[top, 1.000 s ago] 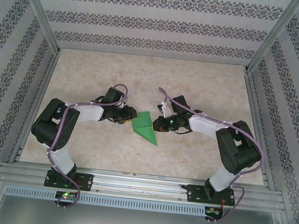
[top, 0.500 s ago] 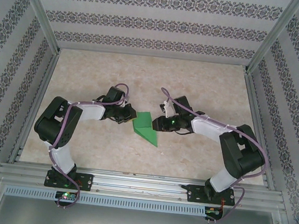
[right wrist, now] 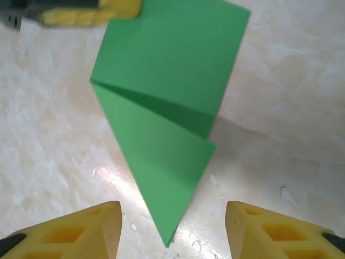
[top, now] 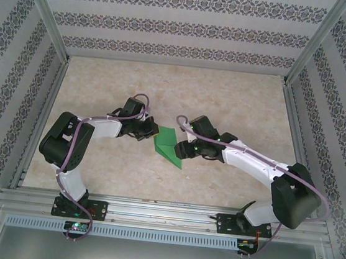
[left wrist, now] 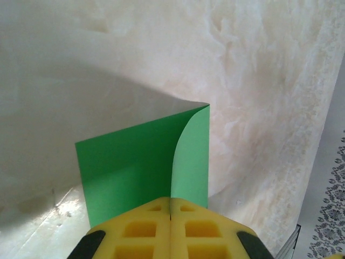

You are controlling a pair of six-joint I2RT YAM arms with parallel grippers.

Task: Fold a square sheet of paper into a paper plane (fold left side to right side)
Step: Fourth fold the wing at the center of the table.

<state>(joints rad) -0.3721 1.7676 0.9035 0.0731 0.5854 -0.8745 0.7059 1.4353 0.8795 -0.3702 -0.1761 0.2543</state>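
The green sheet of paper [top: 170, 146] lies mid-table, partly folded into a wedge with a point toward the near side. In the left wrist view the paper [left wrist: 135, 162] has one flap raised and curling, and my left gripper [left wrist: 170, 200] is shut on its near edge. From above, that left gripper [top: 152, 129] is at the paper's upper left corner. My right gripper [top: 183, 149] stands open just right of the pointed end. In the right wrist view the paper's tip [right wrist: 168, 237] lies between the spread yellow fingers [right wrist: 102, 226], untouched, and the right gripper [right wrist: 173, 215] holds nothing.
The beige tabletop [top: 226, 104] is walled by patterned panels on three sides. An aluminium rail [top: 163, 216] runs along the near edge, carrying both arm bases. The left gripper's yellow finger [right wrist: 91, 13] sits at the paper's far corner in the right wrist view.
My right arm has swung its elbow outward, opening its gripper beside the paper's pointed end. The left gripper has edged slightly away with the held corner.
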